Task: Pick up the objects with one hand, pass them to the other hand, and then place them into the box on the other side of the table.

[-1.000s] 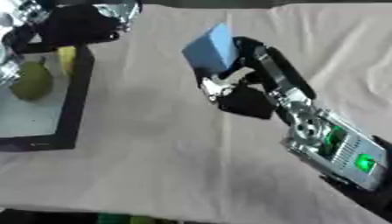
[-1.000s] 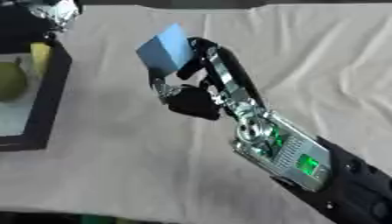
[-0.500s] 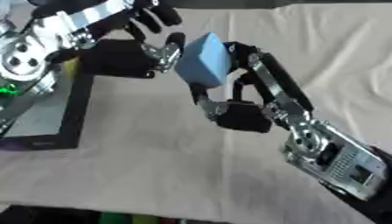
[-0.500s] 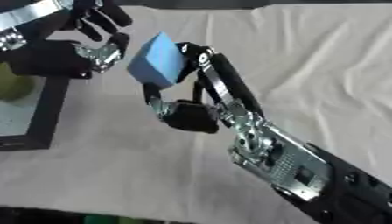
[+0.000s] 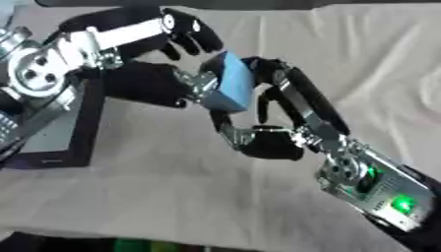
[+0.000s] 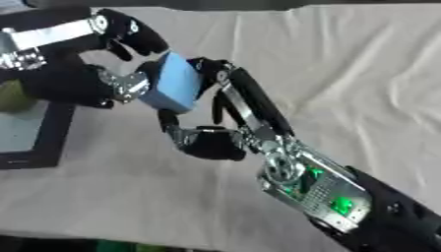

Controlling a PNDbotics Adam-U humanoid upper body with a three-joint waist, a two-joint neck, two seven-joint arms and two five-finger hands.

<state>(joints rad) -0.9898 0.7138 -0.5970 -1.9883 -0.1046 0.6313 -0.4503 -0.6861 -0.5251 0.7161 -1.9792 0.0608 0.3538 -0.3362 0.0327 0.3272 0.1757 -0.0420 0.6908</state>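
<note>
A light blue block (image 5: pixel 228 89) is held up above the cloth, pinched between the fingers (image 5: pixel 297 96) and thumb of my right hand (image 5: pixel 268 142), which reaches in from the lower right. My left hand (image 5: pixel 142 83) comes in from the upper left and meets the block. Its fingertips are just off the block's upper left corner and its thumb touches the block's left face. The black box (image 5: pixel 86 125) lies at the left edge, partly hidden by my left arm. Something green (image 6: pixel 10 96) shows inside it.
A wrinkled white cloth (image 5: pixel 172 187) covers the table. Open cloth stretches to the right of the hands and along the front. My right forearm (image 5: pixel 379 187), with green lights, crosses the lower right corner.
My left hand has swung from over the box to the block, fingertips now just off its upper left corner. The right hand has carried the block a little toward the front.
</note>
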